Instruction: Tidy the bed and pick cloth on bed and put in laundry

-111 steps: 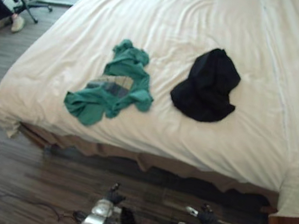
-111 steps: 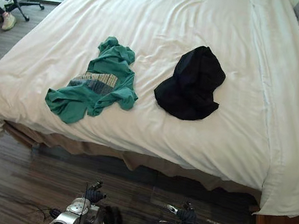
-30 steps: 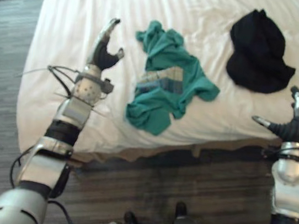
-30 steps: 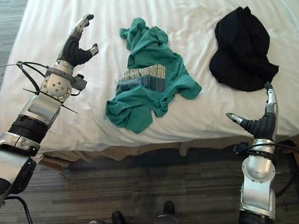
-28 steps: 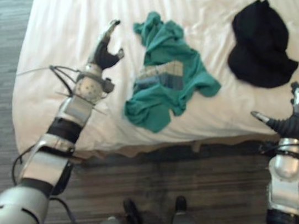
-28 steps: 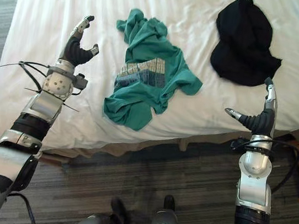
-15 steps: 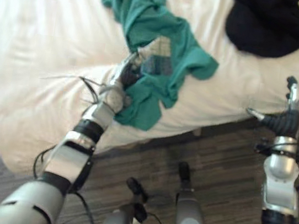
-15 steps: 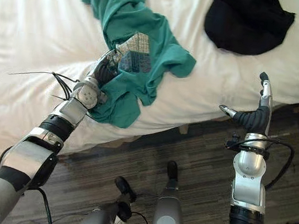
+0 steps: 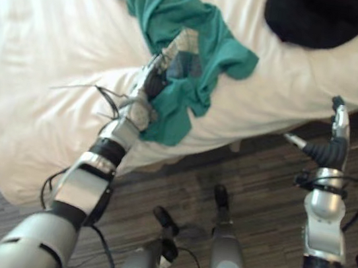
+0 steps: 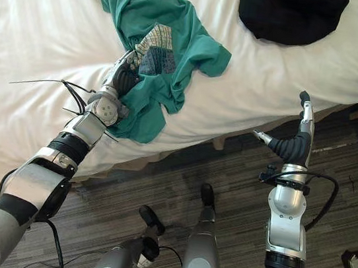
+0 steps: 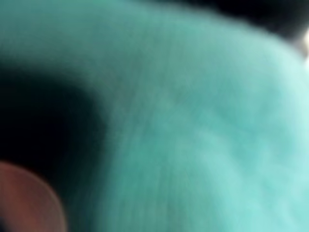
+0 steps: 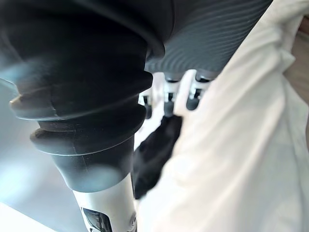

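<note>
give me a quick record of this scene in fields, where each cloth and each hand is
bed: white cover, wrinkled
green cloth: crumpled on the bed, near its edge
black cloth: bunched on the bed, apart from the green cloth
left hand: against the green cloth's side; grip unclear
right hand: open, upright, off the bed's edge over the floor, holding nothing

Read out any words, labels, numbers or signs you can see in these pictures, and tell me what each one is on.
None can be read.
The green shirt has a printed patch, but it shows as blurred blocks of pattern, with no letters to make out.
The black cloth and the white bedding bear no visible print.
</note>
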### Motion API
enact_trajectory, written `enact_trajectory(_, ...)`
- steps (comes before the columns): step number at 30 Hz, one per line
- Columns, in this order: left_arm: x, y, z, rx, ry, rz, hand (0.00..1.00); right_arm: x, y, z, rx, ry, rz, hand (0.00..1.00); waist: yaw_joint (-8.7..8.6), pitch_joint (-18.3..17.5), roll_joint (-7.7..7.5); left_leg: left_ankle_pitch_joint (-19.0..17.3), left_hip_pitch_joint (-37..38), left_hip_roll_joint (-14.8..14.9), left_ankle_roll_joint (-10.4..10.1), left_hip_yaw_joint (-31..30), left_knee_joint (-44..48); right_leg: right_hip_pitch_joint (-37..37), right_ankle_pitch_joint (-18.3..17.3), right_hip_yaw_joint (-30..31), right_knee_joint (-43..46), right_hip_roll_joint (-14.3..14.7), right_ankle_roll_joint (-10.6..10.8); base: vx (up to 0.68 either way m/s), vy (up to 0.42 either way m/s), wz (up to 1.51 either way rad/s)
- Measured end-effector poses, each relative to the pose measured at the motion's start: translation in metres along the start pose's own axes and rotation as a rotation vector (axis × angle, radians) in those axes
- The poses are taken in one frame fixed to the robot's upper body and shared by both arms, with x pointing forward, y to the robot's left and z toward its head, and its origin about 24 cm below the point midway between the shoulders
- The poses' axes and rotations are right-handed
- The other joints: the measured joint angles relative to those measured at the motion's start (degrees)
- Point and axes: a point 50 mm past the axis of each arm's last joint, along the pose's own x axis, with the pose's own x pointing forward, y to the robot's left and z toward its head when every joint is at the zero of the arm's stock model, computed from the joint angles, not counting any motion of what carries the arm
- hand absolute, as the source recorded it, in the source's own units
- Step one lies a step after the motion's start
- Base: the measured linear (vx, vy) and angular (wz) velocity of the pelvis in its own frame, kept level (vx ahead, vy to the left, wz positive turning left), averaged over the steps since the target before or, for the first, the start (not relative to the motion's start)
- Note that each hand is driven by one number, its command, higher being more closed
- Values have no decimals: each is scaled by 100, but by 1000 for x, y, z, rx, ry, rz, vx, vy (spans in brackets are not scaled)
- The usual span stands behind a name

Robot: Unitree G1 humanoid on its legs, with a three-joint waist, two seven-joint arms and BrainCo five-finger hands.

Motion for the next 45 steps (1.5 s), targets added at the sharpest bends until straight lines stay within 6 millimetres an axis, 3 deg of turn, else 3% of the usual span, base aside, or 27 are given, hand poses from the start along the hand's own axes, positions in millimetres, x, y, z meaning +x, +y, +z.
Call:
enact_trajectory(1, 0, 0, 1, 7, -3, 0, 100, 0, 0, 0, 0, 0, -2, 0, 0, 1, 1, 1, -14, 0, 1, -6, -3, -6, 10, -3, -10, -1, 1, -46, -46, 2)
enact_trajectory(4, -1, -4, 7, 40, -39, 4, 100, 0, -1, 0, -1, 1, -22, 0, 1, 2, 1, 6, -52, -1, 4, -77, -37, -6, 20, -50, -26, -9, 2, -13, -32, 11)
enact_trajectory(7, -8, -11, 27, 82, -153, 16, 100, -2, -2, -2, -3, 9, -40, 0, 28, 1, 1, 38, -141, -2, 30, -217, -12, 4, 20, -216, -47, -36, 2, 54, -20, 27)
enact_trajectory(13, -25, -37, 46, 64, -259, -20, 100, -9, 7, -13, 13, 64, -32, 0, 23, -1, 2, 45, -58, -2, 32, -451, -3, 238, 20, -481, -56, -76, 2, 94, -12, 19)
enact_trajectory(18, -46, -59, 40, 20, -266, -82, 100, -17, 9, -24, 1, 116, -14, 0, 43, -19, -29, 42, 138, 41, 28, -460, -1, 450, 20, -532, -53, -45, 2, 69, -27, 2)
enact_trajectory(20, -63, -63, 26, -33, -238, -98, 100, -28, 7, -34, -17, 164, -3, 0, 148, -43, -89, 27, 325, 119, 11, -427, 17, 607, 20, -523, -46, 30, 2, 45, -77, -16)
enact_trajectory(23, -94, -60, -11, -104, -129, -102, 100, -41, -5, -53, -57, 254, -30, 0, 241, -48, -167, -515, 265, 385, -9, -488, 979, 935, -9, -604, 0, 106, -13, 22, -78, -8)
enact_trajectory(25, -110, -51, -34, -161, -40, -61, 100, -46, -29, -63, -101, 304, -100, 0, 329, -80, -201, -697, 181, 390, -88, -708, 1339, 930, -279, -677, 316, 82, -66, -45, -48, 16)
enact_trajectory(27, -127, -30, -65, -205, 81, 33, 100, -55, -60, -79, -169, 389, -202, 0, 347, -174, -233, -777, 184, 332, 13, -991, 1312, 904, -449, -836, 491, 6, -61, -33, 1, 41)
enact_trajectory(28, -133, -26, -74, -216, 114, 50, 100, -57, -65, -82, -182, 410, -217, 0, 399, -190, -264, -780, 202, 330, 17, -987, 1318, 888, -451, -829, 551, 2, -60, -91, 32, -5)
enact_trajectory(29, -147, -16, -95, -238, 196, 78, 100, -62, -70, -87, -196, 447, -233, 0, 495, -239, -370, -831, 275, 326, 69, -940, 1331, 761, -580, -767, 913, -17, -24, -144, 31, -11)
enact_trajectory(32, -178, -5, -126, -275, 339, 115, 100, -62, -74, -91, -248, 477, -225, 0, 487, -322, -531, -891, 523, 275, 57, -996, 1175, 409, -740, -792, 1983, -95, 36, -111, 22, 0)
enact_trajectory(35, -197, -10, -137, -327, 413, 110, 100, -62, -81, -96, -308, 506, -211, 0, 474, -591, -662, -752, 458, 230, 35, -1167, 963, 489, -636, -838, 1667, -148, -112, -48, -2, 16)
enact_trajectory(37, -197, -13, -136, -350, 414, 101, 100, -59, -92, -99, -356, 522, -208, 0, 474, -635, -707, -551, 423, 152, 28, -1386, 700, 617, -591, -867, 1343, -150, -171, 6, -59, 48)
enact_trajectory(40, -200, -17, -136, -390, 429, 102, 100, -36, -110, -98, -394, 506, -245, 0, 507, -638, -711, -89, 432, 83, -18, -1513, 202, 662, -585, -951, 1023, -136, -173, 25, -54, 32)
enact_trajectory(42, -203, -20, -136, -426, 445, 110, 100, -21, -118, -96, -410, 498, -257, 0, 606, -638, -711, 26, 421, 65, -5, -1495, 95, 677, -583, -956, 850, -116, -171, 5, -47, -3)
enact_trajectory(45, -220, -37, -135, -520, 490, 90, 100, 13, -137, -85, -447, 460, -279, 0, 680, -640, -586, 109, 312, 95, -26, -1553, 10, 697, -490, -1091, 585, -63, -165, 4, -28, 5)
